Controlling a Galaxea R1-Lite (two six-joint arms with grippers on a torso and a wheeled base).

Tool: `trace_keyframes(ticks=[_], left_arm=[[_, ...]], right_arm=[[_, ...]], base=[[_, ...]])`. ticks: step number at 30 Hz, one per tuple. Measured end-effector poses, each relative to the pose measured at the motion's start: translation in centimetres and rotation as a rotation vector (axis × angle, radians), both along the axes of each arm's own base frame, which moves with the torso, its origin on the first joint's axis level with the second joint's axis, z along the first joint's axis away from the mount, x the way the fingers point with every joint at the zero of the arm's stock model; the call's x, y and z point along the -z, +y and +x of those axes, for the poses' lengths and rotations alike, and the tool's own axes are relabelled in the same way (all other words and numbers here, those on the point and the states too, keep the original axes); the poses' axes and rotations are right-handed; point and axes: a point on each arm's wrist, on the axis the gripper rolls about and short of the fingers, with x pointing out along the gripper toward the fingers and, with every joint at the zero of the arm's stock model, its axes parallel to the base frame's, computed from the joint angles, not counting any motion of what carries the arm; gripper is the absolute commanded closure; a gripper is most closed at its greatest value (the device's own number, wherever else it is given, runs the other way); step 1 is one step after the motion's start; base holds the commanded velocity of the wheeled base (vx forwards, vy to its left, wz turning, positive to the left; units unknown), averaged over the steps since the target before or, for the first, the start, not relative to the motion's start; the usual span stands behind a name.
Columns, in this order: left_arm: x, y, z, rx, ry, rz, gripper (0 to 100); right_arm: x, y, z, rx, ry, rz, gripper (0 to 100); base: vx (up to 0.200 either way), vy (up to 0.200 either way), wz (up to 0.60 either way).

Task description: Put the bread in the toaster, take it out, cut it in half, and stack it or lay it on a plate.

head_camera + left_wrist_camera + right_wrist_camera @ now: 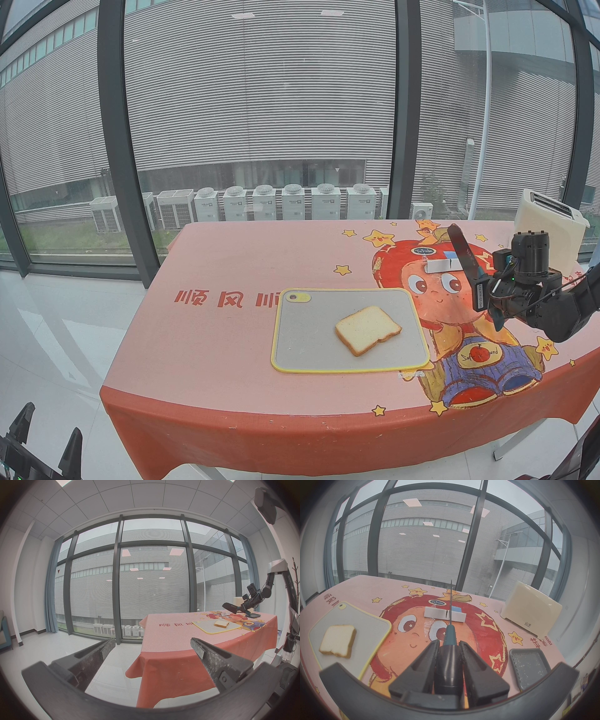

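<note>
At lower left of the head view, the left gripper [47, 437] hung above table level, well apart from the work. Its jaws stood wide apart with nothing between them.

Centre frame: grey cutting board [300, 350] with a yellow rim, flat on the pink tablecloth [219, 350]. One slice of bread [367, 329] lay whole on the board's right half.

Right of the board: the right gripper [494, 300] hovered above the table, clamped tight on the handle of a knife [465, 256], blade slanting up and away from the slice.

Upper right: toaster [550, 228], slots empty as far as I could see. A dark tray [529, 667] sat near it.

Judgement: the cutting step was in hand. Next move called for carrying the blade left over the slice's middle, turning the edge down, then pressing through. Nothing steadied the bread, so it could slide.
</note>
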Motion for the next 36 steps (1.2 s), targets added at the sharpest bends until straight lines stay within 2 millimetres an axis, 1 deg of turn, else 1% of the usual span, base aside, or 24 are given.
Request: trace_keyframes(ticks=[10, 19, 22, 26, 36], left_arm=[[0.0, 0.0, 0.0, 0.001, 0.000, 0.000, 0], [0.0, 0.0, 0.0, 0.000, 0.000, 0.000, 0], [0.0, 0.0, 0.0, -0.001, 0.001, -0.003, 0], [0.0, 0.0, 0.0, -0.001, 0.001, -0.003, 0], [0.0, 0.0, 0.0, -0.003, 0.002, -0.008, 0]], right_arm=[[-1.2, 0.0, -1.2, -0.004, -0.024, 0.014, 100], [-2.9, 0.6, -3.6, -0.054, -0.066, 0.023, 100], [-3.3, 1.1, -4.5, -0.088, -0.077, 0.030, 100], [-3.4, 1.7, -5.2, -0.135, -0.078, 0.044, 100], [-3.5, 1.6, -6.6, -0.204, -0.070, 0.072, 100]], base=[[0.000, 0.000, 0.00], [0.000, 0.000, 0.00], [0.000, 0.000, 0.00], [0.000, 0.000, 0.00], [0.000, 0.000, 0.00]])
